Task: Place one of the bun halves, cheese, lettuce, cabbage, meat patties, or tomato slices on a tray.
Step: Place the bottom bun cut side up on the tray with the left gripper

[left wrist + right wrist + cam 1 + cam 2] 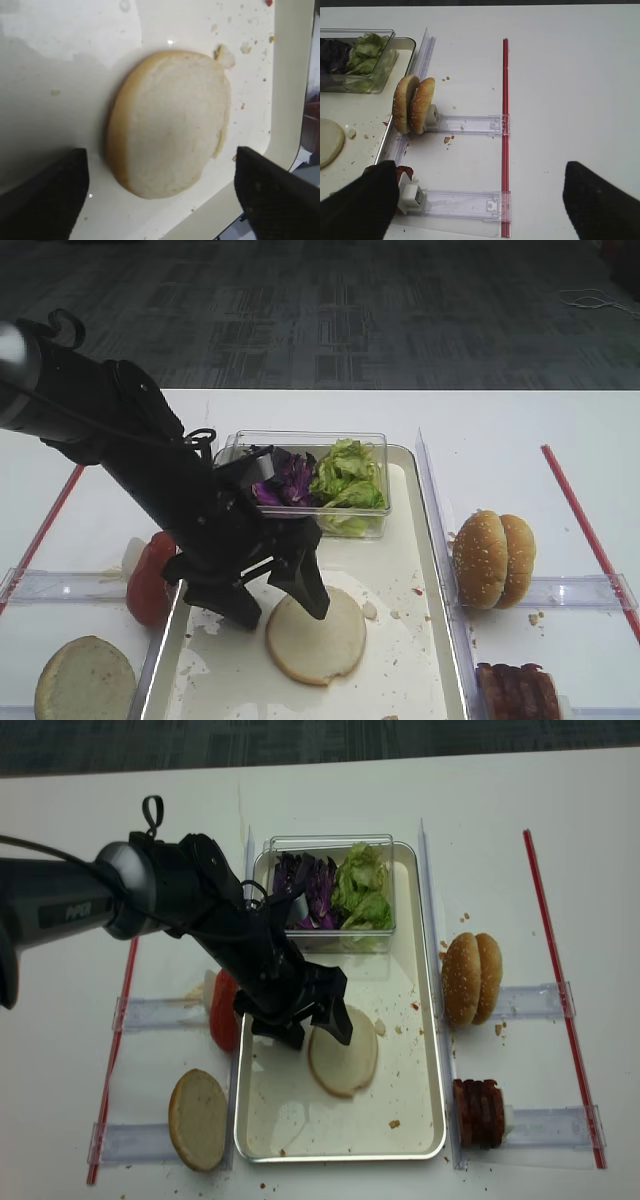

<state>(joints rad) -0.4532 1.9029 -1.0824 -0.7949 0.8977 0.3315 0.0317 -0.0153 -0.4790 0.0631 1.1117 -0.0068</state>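
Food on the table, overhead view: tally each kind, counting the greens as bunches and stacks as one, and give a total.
Plain bun halves: 2, one on the tray under the open left claw, one off it
Sesame buns: 2
Tomato slices: 1 stack
Meat patties: 1 stack
Lettuce: 1 bunch
Cabbage: 1 bunch
Total: 8

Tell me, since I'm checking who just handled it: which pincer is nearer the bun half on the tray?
Left. The left pincer hangs open right over the bun half on the tray. The right pincer is off to the side, beyond the tray's rim.
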